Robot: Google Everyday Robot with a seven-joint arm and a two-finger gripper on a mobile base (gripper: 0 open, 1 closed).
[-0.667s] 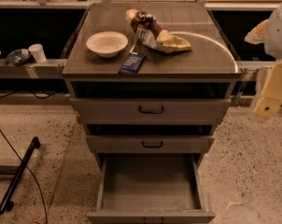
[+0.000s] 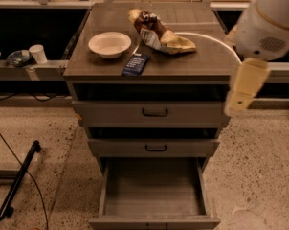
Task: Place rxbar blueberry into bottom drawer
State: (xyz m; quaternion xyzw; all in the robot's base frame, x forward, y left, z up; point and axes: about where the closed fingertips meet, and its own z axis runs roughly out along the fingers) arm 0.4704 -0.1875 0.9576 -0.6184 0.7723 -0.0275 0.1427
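On the cabinet top (image 2: pixel 206 56), the rxbar blueberry (image 2: pixel 136 64) is laid near-to-far, left of the gripper (image 2: pixel 245 87), whose opening cannot be told.

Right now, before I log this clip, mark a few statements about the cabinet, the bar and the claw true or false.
The rxbar blueberry lies on the cabinet top, near its front edge. True.
The bottom drawer is shut. False: it stands pulled open.
The claw holds the bar. False: it hangs to the right of the cabinet top, apart from the bar.
The white bowl sits left of the snack bag. True.
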